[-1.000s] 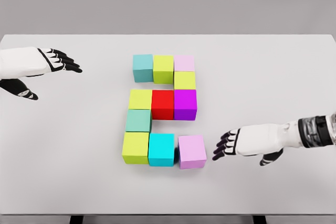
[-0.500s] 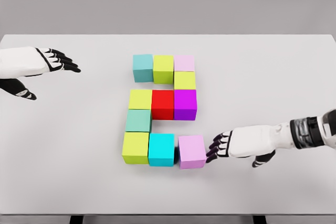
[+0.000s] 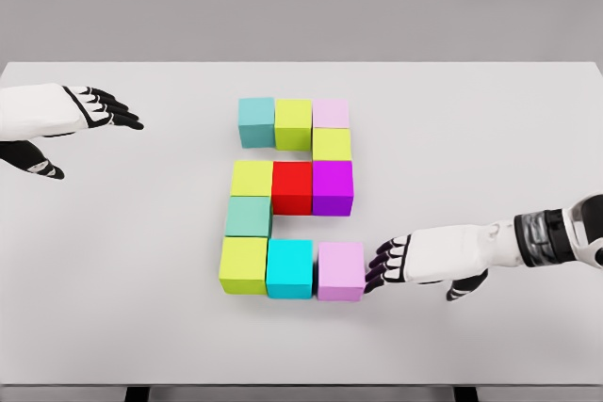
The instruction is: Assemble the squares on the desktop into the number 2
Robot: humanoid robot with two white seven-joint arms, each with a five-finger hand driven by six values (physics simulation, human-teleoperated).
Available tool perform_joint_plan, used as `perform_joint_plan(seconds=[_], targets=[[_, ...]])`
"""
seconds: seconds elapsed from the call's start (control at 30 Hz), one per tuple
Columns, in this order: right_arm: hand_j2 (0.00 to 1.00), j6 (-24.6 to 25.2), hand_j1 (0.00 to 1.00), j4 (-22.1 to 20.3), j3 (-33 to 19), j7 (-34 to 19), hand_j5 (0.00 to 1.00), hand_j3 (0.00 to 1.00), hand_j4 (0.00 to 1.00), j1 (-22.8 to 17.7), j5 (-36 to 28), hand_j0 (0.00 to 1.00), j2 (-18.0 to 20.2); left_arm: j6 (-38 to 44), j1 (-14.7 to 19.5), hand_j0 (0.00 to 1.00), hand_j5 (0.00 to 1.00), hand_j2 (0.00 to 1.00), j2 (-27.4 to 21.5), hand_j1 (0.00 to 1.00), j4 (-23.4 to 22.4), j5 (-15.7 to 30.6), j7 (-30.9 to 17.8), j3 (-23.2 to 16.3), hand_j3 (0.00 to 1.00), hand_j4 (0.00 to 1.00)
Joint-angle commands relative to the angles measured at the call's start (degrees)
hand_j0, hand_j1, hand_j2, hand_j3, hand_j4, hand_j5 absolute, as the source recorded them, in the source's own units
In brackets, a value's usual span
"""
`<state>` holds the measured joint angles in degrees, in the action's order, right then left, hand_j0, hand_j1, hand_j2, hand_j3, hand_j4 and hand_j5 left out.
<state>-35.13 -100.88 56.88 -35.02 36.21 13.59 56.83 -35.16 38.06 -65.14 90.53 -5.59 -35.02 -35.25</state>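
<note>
Nudging with my right hand (image 3: pixel 400 261), fingers open, I'm pushing the pink block (image 3: pixel 340 271) toward the cyan block (image 3: pixel 289 268) at nine o'clock; the 2 looks nearly complete.

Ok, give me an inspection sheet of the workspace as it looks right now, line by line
Surface: white table, flat, bare apart from the cubes.
Job's things: eleven coloured cubes forming a 2; the lilac cube ends the bottom row, a narrow gap away from the cyan cube.
Clutter: nothing seen.
Grippers: right hand open, fingertips against the lilac cube's right side; left hand open, hovering at the table's left edge, away from the cubes.
Cables: nothing seen.
Surroundings: plain grey backdrop; dark table legs show at the bottom edge.
</note>
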Motion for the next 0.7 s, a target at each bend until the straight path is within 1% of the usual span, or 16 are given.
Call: perform_joint_plan(seconds=[0.0, 0.67], targets=[[1.00, 0.1, 1.00, 0.0, 0.0, 0.0, 1.00, 1.00, 1.00, 0.0, -0.3, 1.00, -0.2, 0.2, 0.0, 1.00, 1.00, 1.00, -0.1, 1.00, 0.0, 0.3, 0.0, 0.1, 1.00, 1.00], [1.00, 0.1, 1.00, 0.0, 0.9, 0.0, 1.00, 1.00, 1.00, 1.0, -0.3, 1.00, -0.9, 0.2, 0.0, 1.00, 1.00, 1.00, 0.0, 1.00, 0.0, 0.3, 0.0, 0.7, 1.00, 1.00]])
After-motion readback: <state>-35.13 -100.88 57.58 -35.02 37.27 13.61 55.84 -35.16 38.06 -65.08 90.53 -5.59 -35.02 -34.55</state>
